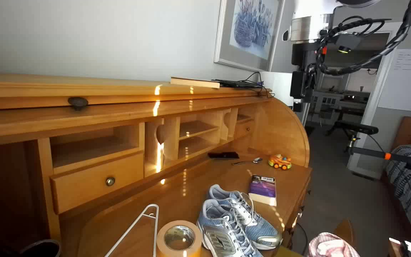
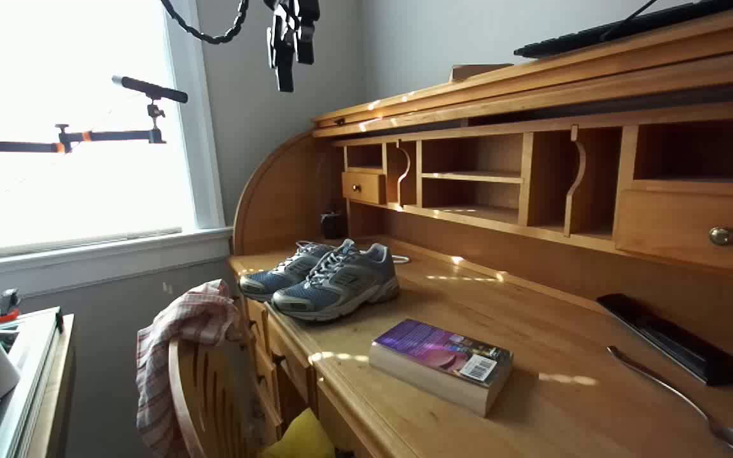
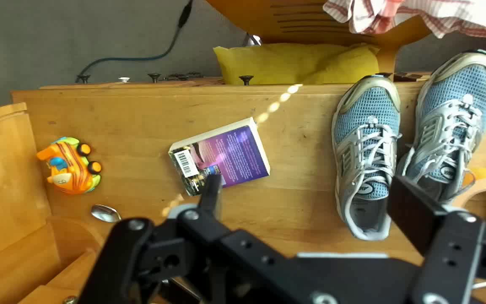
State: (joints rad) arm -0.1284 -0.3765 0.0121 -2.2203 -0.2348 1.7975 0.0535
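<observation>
My gripper (image 3: 306, 185) is open and empty, its two black fingers wide apart. It hangs high above the desk in both exterior views (image 1: 299, 101) (image 2: 289, 70) and touches nothing. Below it in the wrist view lie a purple paperback book (image 3: 230, 154) on the left and a pair of blue-grey running shoes (image 3: 367, 147) on the right. The book (image 2: 439, 362) lies flat, barcode side up. An orange toy car (image 3: 72, 166) and a metal spoon (image 3: 105, 213) are farther left. A tape roll (image 1: 179, 237) and a white hanger (image 1: 155, 221) are beside the shoes.
The wooden roll-top desk (image 1: 134, 221) has cubbies and small drawers along its back. A black case (image 2: 669, 337) lies near them. A keyboard (image 1: 236, 84) sits on the desk's top. A chair (image 2: 204, 388) with a checked cloth (image 2: 188, 324) and yellow cushion (image 3: 298, 63) stands in front.
</observation>
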